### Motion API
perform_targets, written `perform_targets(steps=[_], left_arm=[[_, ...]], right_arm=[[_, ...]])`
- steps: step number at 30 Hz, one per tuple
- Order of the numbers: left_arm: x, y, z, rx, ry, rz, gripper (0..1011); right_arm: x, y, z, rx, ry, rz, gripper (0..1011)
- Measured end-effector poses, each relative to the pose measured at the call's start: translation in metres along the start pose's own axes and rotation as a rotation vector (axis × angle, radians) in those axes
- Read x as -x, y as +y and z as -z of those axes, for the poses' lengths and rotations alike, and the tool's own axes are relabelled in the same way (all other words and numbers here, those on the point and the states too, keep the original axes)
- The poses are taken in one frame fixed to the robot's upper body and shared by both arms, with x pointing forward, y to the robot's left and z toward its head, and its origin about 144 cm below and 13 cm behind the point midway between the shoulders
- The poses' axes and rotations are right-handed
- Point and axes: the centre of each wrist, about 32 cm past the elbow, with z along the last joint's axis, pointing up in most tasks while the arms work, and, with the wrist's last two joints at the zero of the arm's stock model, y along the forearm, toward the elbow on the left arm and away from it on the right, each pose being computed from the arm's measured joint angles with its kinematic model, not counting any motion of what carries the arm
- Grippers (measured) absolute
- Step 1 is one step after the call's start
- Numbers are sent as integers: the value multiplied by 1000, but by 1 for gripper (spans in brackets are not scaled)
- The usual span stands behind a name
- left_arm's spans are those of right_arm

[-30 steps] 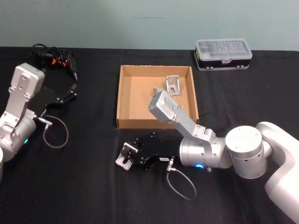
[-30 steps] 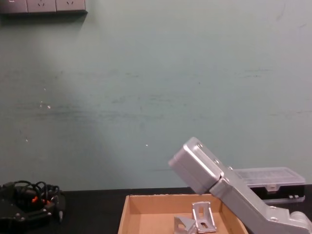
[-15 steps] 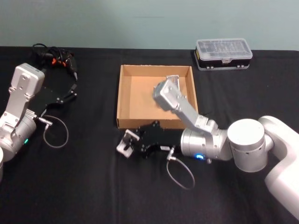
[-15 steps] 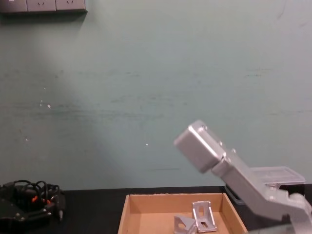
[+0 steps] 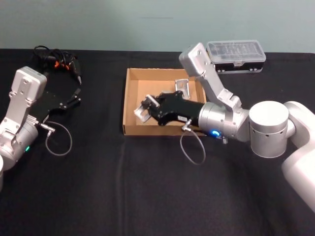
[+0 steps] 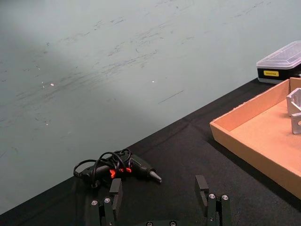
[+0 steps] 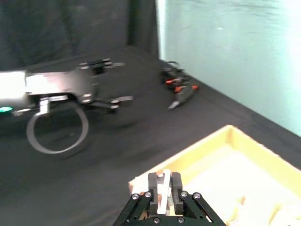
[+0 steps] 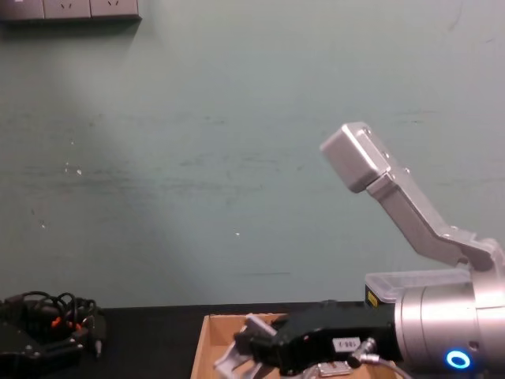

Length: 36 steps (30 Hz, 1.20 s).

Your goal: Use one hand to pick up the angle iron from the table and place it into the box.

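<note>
My right gripper [image 5: 148, 108] hangs over the front left part of the tan box [image 5: 131, 100], shut on a silvery angle iron [image 5: 141, 114]. In the right wrist view the angle iron [image 7: 163, 187] sits pinched between the black fingers [image 7: 176, 184], above the box's near wall [image 7: 197, 147]. The chest view shows the same gripper [image 8: 251, 341] and angle iron [image 8: 232, 360] just above the box rim [image 8: 206, 335]. Another angle iron [image 5: 182, 87] lies at the back right of the box. My left gripper [image 5: 76, 96] is parked open at the left above the black table [image 5: 98, 172].
A clear-lidded organiser case [image 5: 236, 55] stands behind the box at the right. A black tool with a coiled cable [image 5: 58, 61] lies at the back left. Cable loops [image 5: 193, 147] hang from both wrists, one in front of the box.
My right gripper rose from the table in front of the box with the angle iron in it and moved back over the box's front left part. The left arm stayed still.
</note>
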Motion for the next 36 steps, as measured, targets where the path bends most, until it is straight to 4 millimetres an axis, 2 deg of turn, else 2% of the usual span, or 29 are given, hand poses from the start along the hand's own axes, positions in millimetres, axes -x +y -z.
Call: perform_targets(steps=[3,12,20,28,30,36], left_arm=[[0,0,0,0,0,0,1011],[0,0,0,0,0,0,1011],[0,0,0,0,0,0,1011],[0,0,0,0,0,0,1011],[0,0,0,0,0,0,1011],[0,0,0,0,0,0,1011]], right_arm=[[-7,4,-1,10,34,80,177],[-15,20,-1,66,57,177,176],[-17,35,1,105,67,185,176],[-18,35,0,104,64,183,181],[-17,34,0,103,64,183,201],[-17,34,0,102,64,183,375]])
